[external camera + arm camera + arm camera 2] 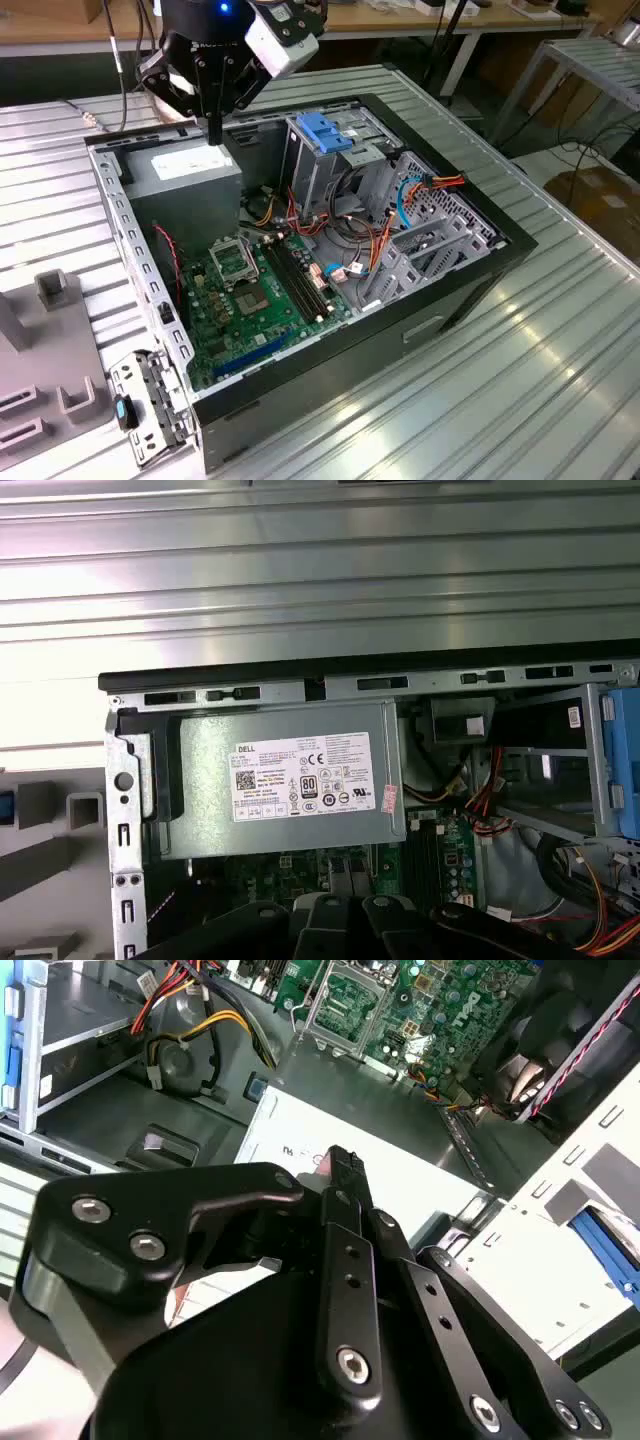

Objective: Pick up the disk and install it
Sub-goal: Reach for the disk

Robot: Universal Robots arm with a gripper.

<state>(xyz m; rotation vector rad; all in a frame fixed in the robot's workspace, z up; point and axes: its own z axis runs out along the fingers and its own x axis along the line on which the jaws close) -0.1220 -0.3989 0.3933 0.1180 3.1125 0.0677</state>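
Black and two-fingered, the robot's pincer [213,128] hangs with its fingers drawn together on nothing. Its tips are just above the white label of the grey metal power supply [195,185], in a corner of the open black computer case [470,270] lying on the ribbed metal desk [520,390]. The disk [124,411] is not picked up. I take it to be the flat dark piece with a bright blue tab standing outside the case, beside the grey plastic fixture [50,400] and well apart from the pincer. Both the pick and the install look left to do. The tall grey metal drive cage [322,135] with its blue plastic handle stands inside the case. The exterior view gives this whole layout. The second wrist view adds the closed fingertips [345,1175] close over the label, and what looks like the disk's blue rail [605,1245]. The first wrist view faces the label squarely.
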